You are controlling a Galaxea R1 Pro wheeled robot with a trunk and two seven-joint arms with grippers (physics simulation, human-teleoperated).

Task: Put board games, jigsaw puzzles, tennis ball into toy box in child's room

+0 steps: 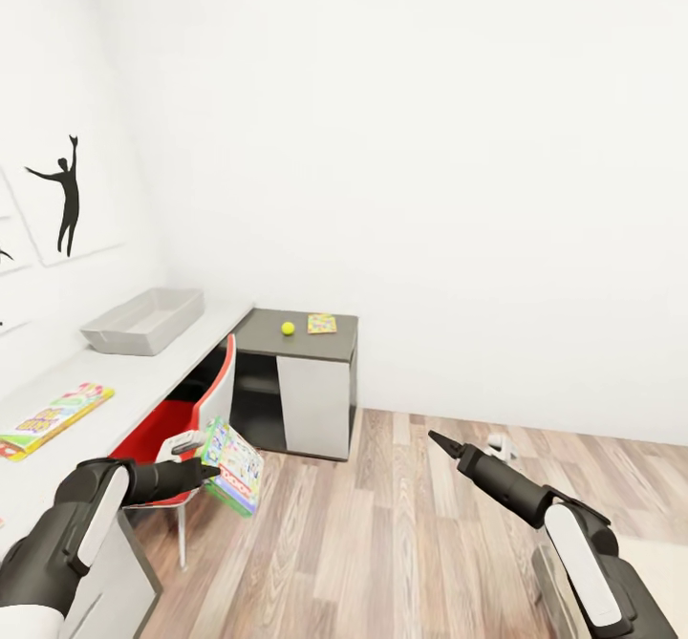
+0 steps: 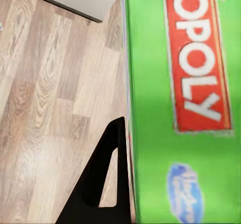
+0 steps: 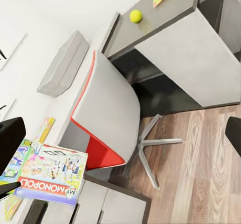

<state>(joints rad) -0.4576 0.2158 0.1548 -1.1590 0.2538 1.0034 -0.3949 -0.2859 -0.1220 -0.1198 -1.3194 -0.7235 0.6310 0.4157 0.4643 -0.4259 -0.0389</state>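
We've got the left claw [image 1: 212, 468] pinching the green-edged board game [image 1: 233, 466] above the wood floor [image 1: 382, 543], just off the worktop [image 1: 143, 376] edge by the red chair [image 1: 196, 410]. Our right claw [image 1: 441, 443] hangs free, and we can't tell its spread. The toy box [image 1: 143, 320] sits on the worktop against the wall, the tennis ball [image 1: 288, 328] and a jigsaw puzzle [image 1: 322, 323] on the lower dark section.

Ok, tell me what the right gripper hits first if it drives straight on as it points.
Probably the red-and-white chair: it sits mid-frame in the right wrist view, ahead of the right gripper. Depth is unclear.
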